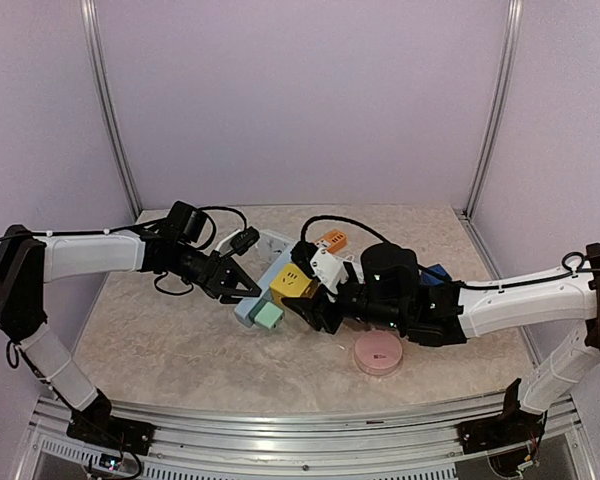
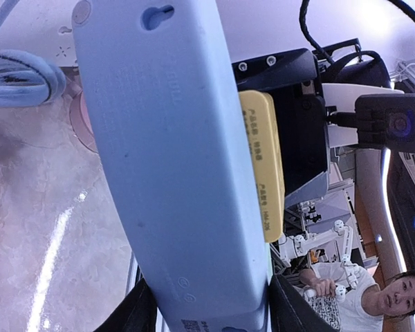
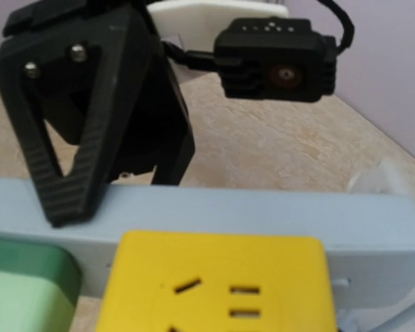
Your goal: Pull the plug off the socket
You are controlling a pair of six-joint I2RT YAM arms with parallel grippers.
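**Table**: beige and marbled, with the strip and its plugs held up above it.

**Left pincer**: reaching in from the left and gripping the socket strip across its width, one finger on each long edge. It is serving as the anchor.

**Socket strip**: pale blue, held in the air above the middle of the table. The left wrist view is showing its underside. It is lifted clear of the table.

**Green plug**: sitting in the near end of the strip. It is not the item being worked on.

**Yellow plug**: sitting in the strip just right of the green one, not yet pulled out. It is lying between the two pincers, just right of the left one and touching or nearly touching the right one.

**Right pincer**: coming at the yellow plug from the right, its black body crowding the plug's side. Its own fingers are not showing in the right wrist view, so whether it is closed on the plug cannot be told.

**Pink disc**: lying nearer and to the right, apart from the rest.

**Handling note (judgement):** the pull itself is likely the step in hand.
- The left pincer should be holding the strip hard.
- The right pincer should be seating both fingers squarely on the yellow plug's sides.
- The pull should be going straight along the pins, without twisting and without catching the green plug.
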